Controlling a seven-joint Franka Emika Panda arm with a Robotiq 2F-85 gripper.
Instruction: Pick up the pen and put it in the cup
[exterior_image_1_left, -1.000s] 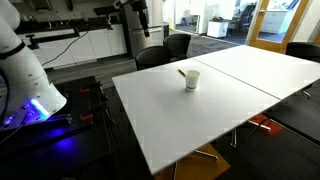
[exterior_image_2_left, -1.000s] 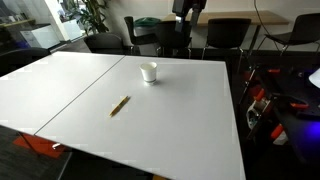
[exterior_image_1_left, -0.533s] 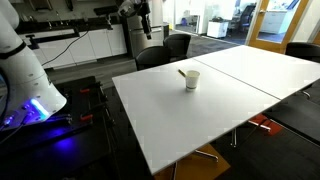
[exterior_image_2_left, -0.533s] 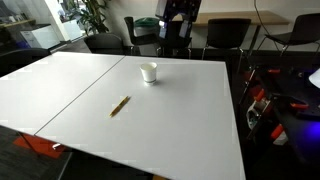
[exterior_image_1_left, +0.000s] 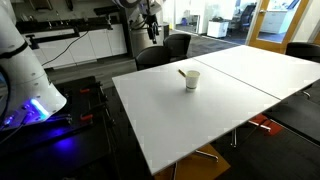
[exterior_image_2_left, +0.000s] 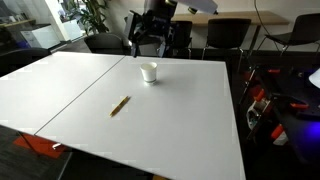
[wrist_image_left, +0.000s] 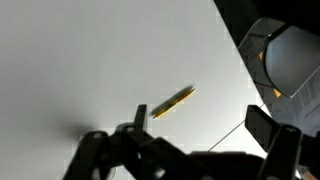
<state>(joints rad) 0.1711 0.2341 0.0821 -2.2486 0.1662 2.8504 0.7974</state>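
Note:
The pen (exterior_image_2_left: 120, 105) lies flat on the white table (exterior_image_2_left: 170, 125), apart from the small white cup (exterior_image_2_left: 149, 72), which stands upright near the far edge. In another exterior view the pen (exterior_image_1_left: 182, 72) shows just behind the cup (exterior_image_1_left: 191, 80). My gripper (exterior_image_2_left: 137, 46) hangs in the air above the table's edge near the cup; it also shows in an exterior view (exterior_image_1_left: 152, 30). In the wrist view the gripper (wrist_image_left: 200, 122) is open and empty, and the yellowish pen (wrist_image_left: 172, 101) lies on the table below it. The cup is partly in the wrist view.
The table is two white tops joined by a seam (exterior_image_2_left: 80, 88). Black chairs (exterior_image_2_left: 227, 34) stand along the far edge, also seen in an exterior view (exterior_image_1_left: 165, 48). A white machine with blue light (exterior_image_1_left: 30, 95) stands beside the table. A dark bin (exterior_image_2_left: 146, 27) is behind.
The arm has swung from behind the chairs towards the table, and the gripper has come lower and closer to the cup. The pen and cup have not moved.

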